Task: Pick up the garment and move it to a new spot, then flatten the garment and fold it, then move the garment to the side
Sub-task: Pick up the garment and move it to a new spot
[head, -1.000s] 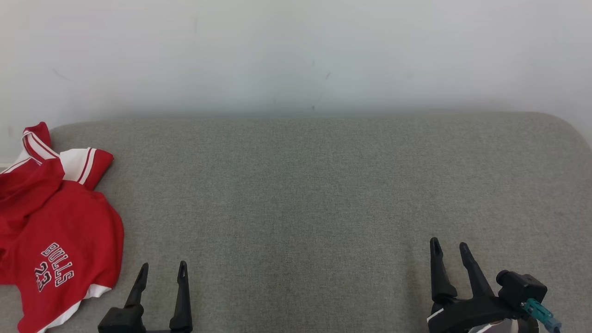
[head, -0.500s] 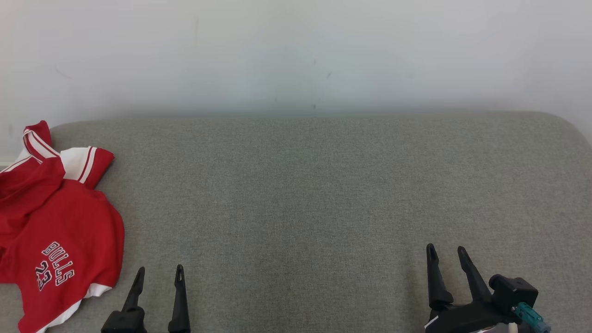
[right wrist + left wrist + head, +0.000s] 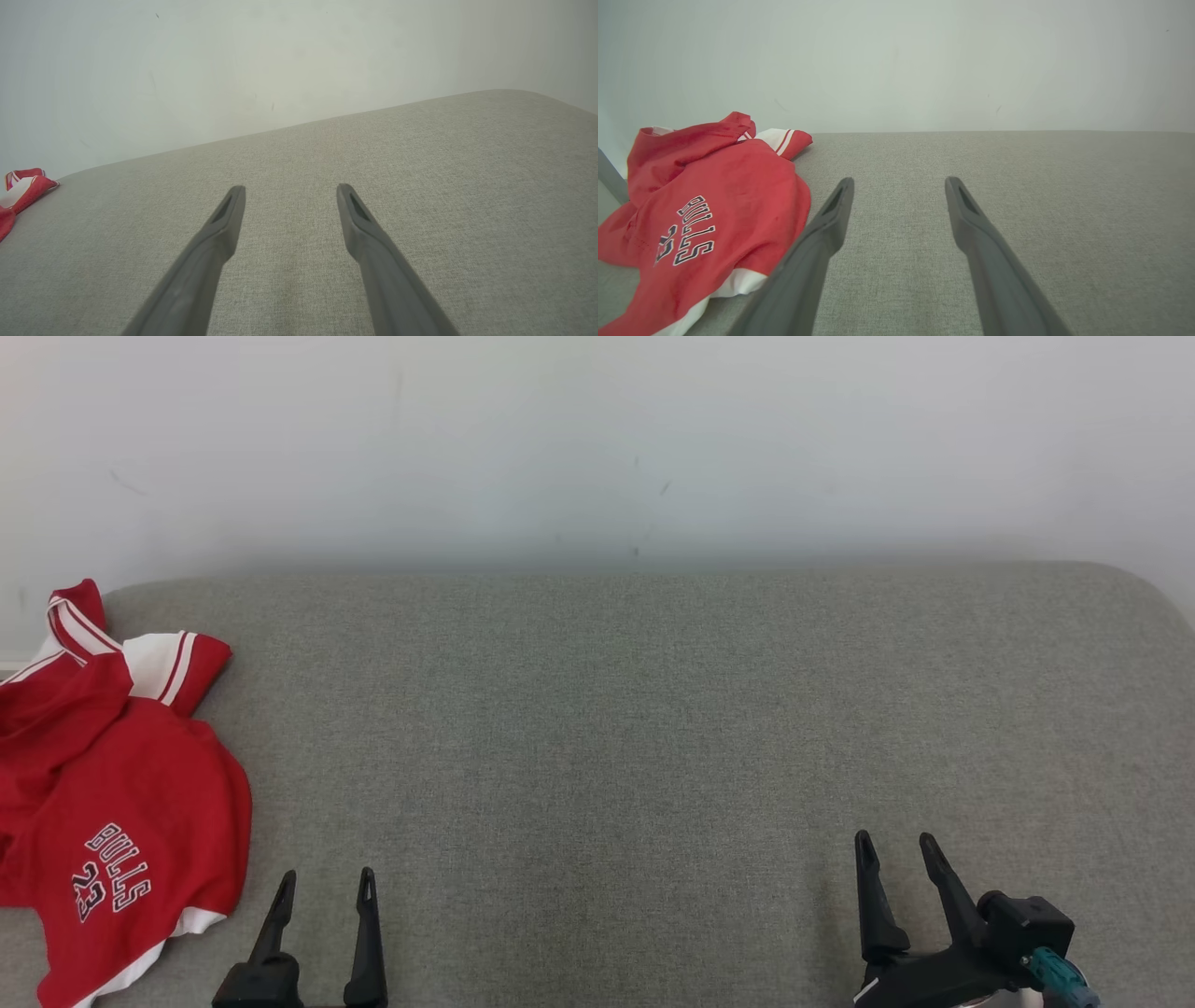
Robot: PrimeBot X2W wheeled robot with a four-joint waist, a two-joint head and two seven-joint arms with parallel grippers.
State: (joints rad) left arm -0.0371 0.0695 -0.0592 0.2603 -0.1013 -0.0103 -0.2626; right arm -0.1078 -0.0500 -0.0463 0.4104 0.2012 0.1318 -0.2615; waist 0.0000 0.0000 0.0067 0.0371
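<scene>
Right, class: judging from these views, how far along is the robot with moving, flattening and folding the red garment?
Nothing looks done yet. The red garment lies rumpled at the left edge of the grey cushion, neither flat nor neatly folded. Nothing is in hand: the left gripper and right gripper are open, empty and clear of it. Left: picking up, moving, flattening, folding, setting aside.

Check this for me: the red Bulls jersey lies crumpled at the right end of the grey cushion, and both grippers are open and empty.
One thing is wrong: the side. The red Bulls jersey lies crumpled at the left end of the grey cushion, next to the left gripper, as the head view shows. The rest holds: the left gripper and the right gripper are both open and empty.
</scene>
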